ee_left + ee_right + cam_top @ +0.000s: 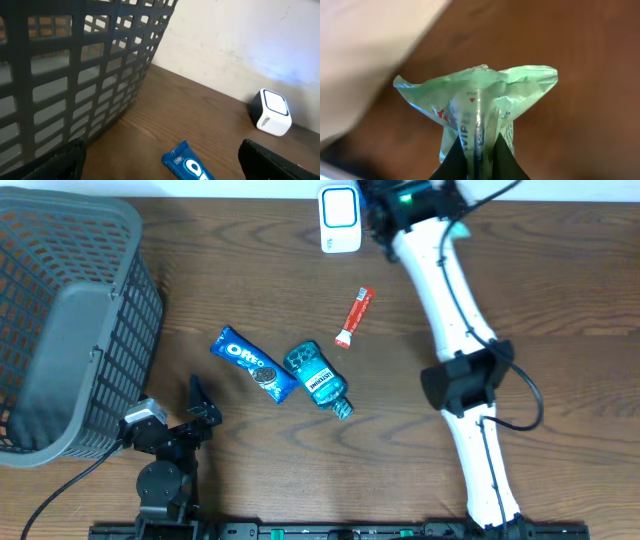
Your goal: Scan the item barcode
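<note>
Held item: green wipes packet (480, 95) in right gripper (476, 152), jaws clamped shut on its near end. The packet's long axis runs straight ahead of them. Right arm is extended to the far tabletop (560, 300) edge, just beside white scanner (340, 220). Barcode side cannot be told. Left gripper (202, 402) is parked well apart, jaws wide, empty.

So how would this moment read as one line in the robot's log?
right pincer: shut on wipes, by scanner | left pincer: open, near basket | table: Oreos, mouthwash, tube
</note>
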